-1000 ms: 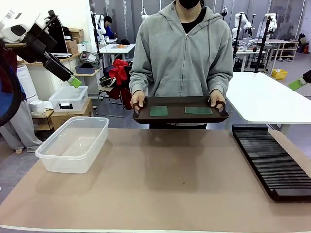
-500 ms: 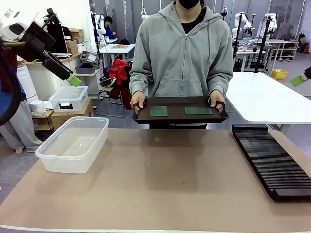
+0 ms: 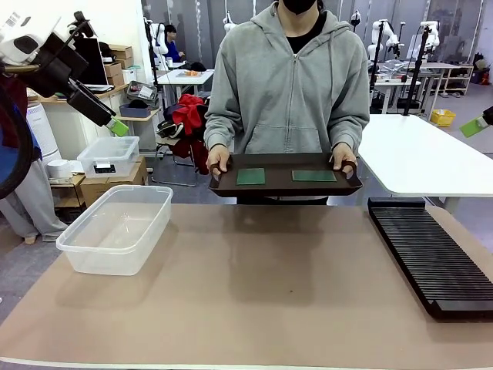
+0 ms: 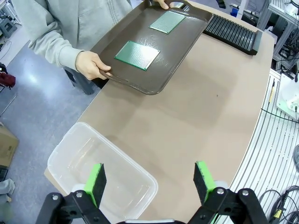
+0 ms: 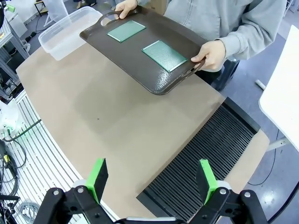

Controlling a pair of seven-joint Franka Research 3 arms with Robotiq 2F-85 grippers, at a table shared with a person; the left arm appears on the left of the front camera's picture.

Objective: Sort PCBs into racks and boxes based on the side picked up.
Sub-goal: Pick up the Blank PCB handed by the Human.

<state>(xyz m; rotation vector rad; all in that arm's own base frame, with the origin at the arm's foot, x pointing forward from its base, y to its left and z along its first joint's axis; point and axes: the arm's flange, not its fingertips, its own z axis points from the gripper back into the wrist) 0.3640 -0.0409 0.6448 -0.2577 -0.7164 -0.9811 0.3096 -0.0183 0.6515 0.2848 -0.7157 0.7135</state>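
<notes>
Holding the two PCBs (image 3: 251, 176) on a brown tray (image 3: 285, 190), a person (image 3: 289, 85) stands at the desk's (image 3: 269, 301) far side.
The boards lie flat and apart on the tray; left pincer (image 4: 149, 180) and right pincer (image 5: 153, 178) hang high, both spread and empty, clear box (image 3: 115, 228) left, black rack (image 3: 431, 258) right.

The tan tabletop (image 3: 262, 297) carries a clear rectangular plastic tub (image 3: 108, 260) at nine o'clock, a long black slotted rack (image 3: 431, 254) at three.

We note a grey floor (image 3: 31, 266), a white table (image 3: 420, 158) at right, stacked cardboard boxes (image 3: 119, 63) at left, a red garment (image 3: 189, 116) mid-room, and a yellow bin (image 3: 442, 117) far back. Lighting is bright and even.
</notes>
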